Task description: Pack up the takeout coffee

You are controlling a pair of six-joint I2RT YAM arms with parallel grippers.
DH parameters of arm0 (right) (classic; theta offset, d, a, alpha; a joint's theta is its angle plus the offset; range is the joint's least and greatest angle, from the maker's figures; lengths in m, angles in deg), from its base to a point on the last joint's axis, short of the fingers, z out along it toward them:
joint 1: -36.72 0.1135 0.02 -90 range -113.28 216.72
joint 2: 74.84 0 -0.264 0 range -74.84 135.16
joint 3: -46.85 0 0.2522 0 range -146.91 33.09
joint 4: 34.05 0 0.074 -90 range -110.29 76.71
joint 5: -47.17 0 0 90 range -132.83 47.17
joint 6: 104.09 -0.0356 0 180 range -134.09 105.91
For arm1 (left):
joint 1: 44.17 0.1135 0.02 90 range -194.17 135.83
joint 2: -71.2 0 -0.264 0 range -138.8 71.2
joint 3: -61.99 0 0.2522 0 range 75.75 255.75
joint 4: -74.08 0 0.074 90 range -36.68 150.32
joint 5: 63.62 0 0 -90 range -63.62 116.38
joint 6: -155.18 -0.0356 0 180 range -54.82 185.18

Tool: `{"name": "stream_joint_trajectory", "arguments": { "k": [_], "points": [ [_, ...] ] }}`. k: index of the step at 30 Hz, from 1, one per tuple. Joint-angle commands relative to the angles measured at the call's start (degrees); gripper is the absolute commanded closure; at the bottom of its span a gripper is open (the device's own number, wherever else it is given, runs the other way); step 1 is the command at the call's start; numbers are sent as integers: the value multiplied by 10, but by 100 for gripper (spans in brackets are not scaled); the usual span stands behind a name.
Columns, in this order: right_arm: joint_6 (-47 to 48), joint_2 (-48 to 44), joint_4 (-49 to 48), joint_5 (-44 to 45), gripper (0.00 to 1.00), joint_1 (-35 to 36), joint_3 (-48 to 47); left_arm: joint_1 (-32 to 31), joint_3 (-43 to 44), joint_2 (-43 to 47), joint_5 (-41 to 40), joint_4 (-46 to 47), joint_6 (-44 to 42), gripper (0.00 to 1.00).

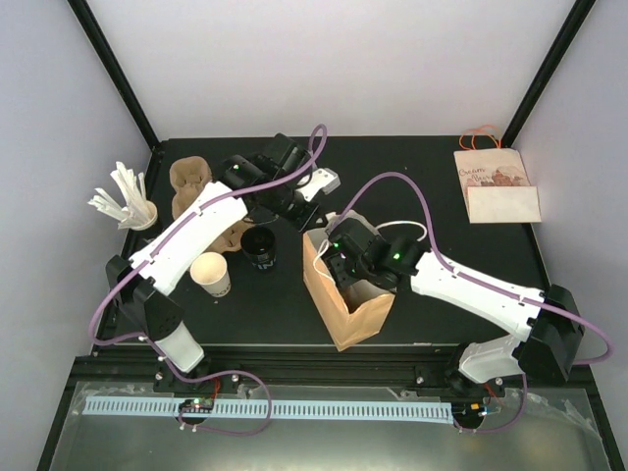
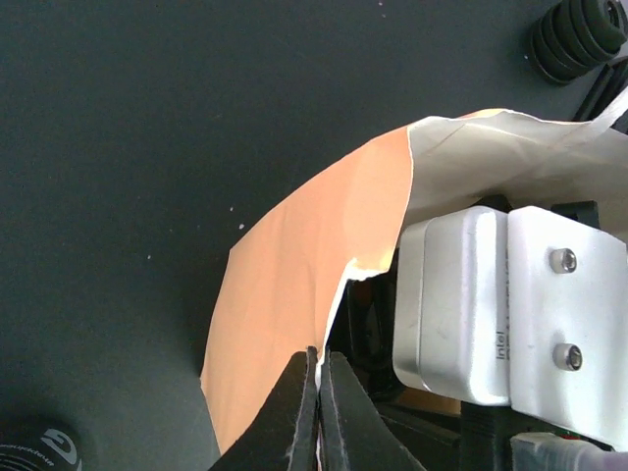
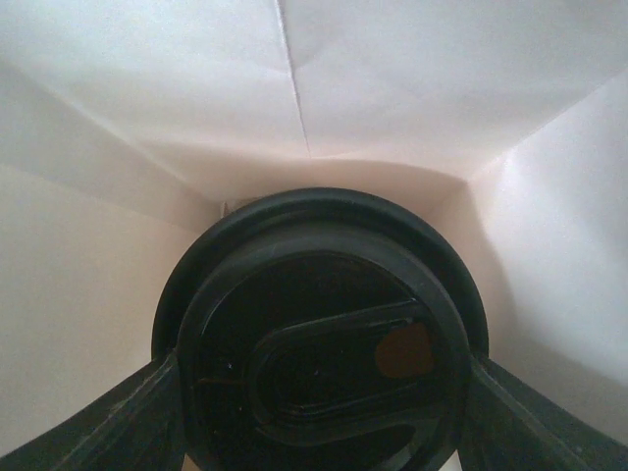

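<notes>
Bag: a brown paper bag (image 1: pixel 358 314) stands open near the middle of the black table (image 1: pixel 491 250).
Left gripper: the left gripper (image 2: pixel 317 392) is pinched tight on the top edge of the brown paper bag. Its two black fingers (image 2: pixel 289 422) meet with the paper between them.
Right gripper: the right gripper (image 3: pixel 322 371) is down inside the bag. Its dark fingers (image 3: pixel 118 422) sit on both sides of the lid and hold the cup.
Coffee: the coffee cup with a round black plastic lid (image 3: pixel 314 285) is inside the bag, with pale paper walls all around it. Only the lid shows.
Other cups: a black cup (image 1: pixel 261 250) and a cream paper cup (image 1: pixel 212 276) stand near each other, left of the bag.
Cup tray: a brown cardboard cup carrier (image 1: pixel 188 182) lies at the back left, partly under the left arm.
Sticks: a bunch of white sticks (image 1: pixel 123 196) stands in a small holder at the left edge.
Flat bag: a flat printed paper bag with orange handles (image 1: pixel 497 186) lies at the back right, well apart from the rest.
</notes>
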Motion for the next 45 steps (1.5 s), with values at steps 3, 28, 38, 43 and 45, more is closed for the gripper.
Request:
{"name": "stream_joint_trajectory", "arguments": {
  "k": [3, 28, 38, 43, 45],
  "points": [
    [39, -22, 23, 99, 74, 14, -16, -19, 11, 53, -38, 48, 5, 98],
    [114, -8, 7, 281, 74, 41, -25, -38, -156, 163, -27, 282, 26, 98],
    [78, -19, -11, 191, 74, 41, -11, -41, -200, 178, -21, 280, 30, 98],
    [64, -11, -1, 142, 73, 40, -24, -41, -203, 182, -17, 267, 22, 98],
    [58, 12, 34, 135, 74, 39, -38, -41, -203, 182, -17, 262, 21, 98]
  ]
}}
